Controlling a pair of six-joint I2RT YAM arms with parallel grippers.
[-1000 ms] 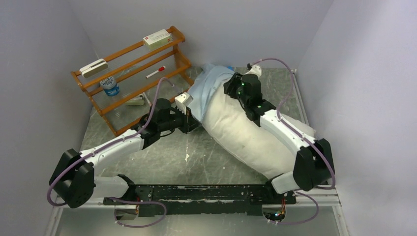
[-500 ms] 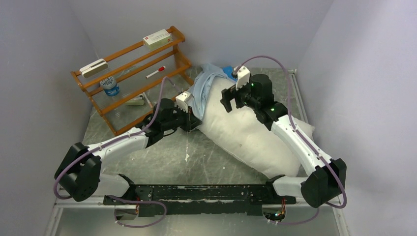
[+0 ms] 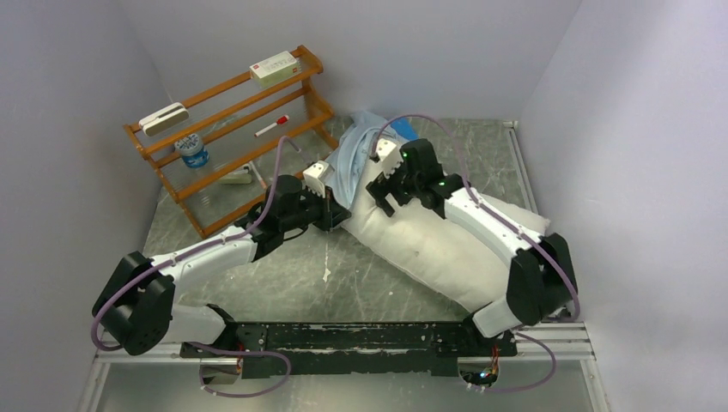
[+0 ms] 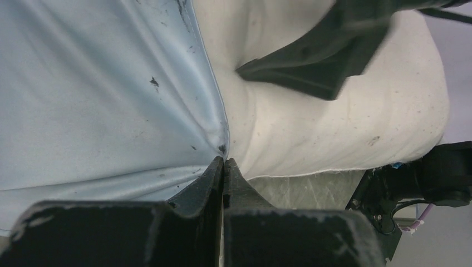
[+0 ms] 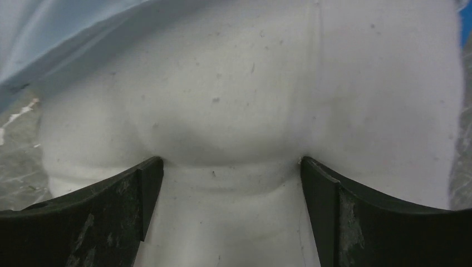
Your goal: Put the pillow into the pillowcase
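**Pillowcase pinched on the left, pillow pressed on the right**

Top view: pillow plump and diagonal on the table, one end toward 12 o'clock, the other toward 4 o'clock beside the right arm's base. Pillowcase crumpled over the 12 o'clock end, covering only that tip. Left gripper near mid-frame, against the pillow's 9 o'clock flank, right at the pale-blue hem. Right gripper on top of the pillow, just at 2 o'clock of the left one. Wooden rack at 10 o'clock, right beside the pillowcase and left gripper.

Left wrist view: fingers closed tight, tips touching, pillowcase hem puckered and caught at their tips, where blue cloth meets white. Pillowcase across the 9 to 12 o'clock side, pillow on the 3 o'clock side. Dark finger of the right gripper at 1 o'clock, denting the pillow.

Right wrist view: fingers spread wide, one at 8 o'clock, one at 4 o'clock, both tips sunk into the pillow, white bulge between them. Sliver of pillowcase at 11 o'clock.
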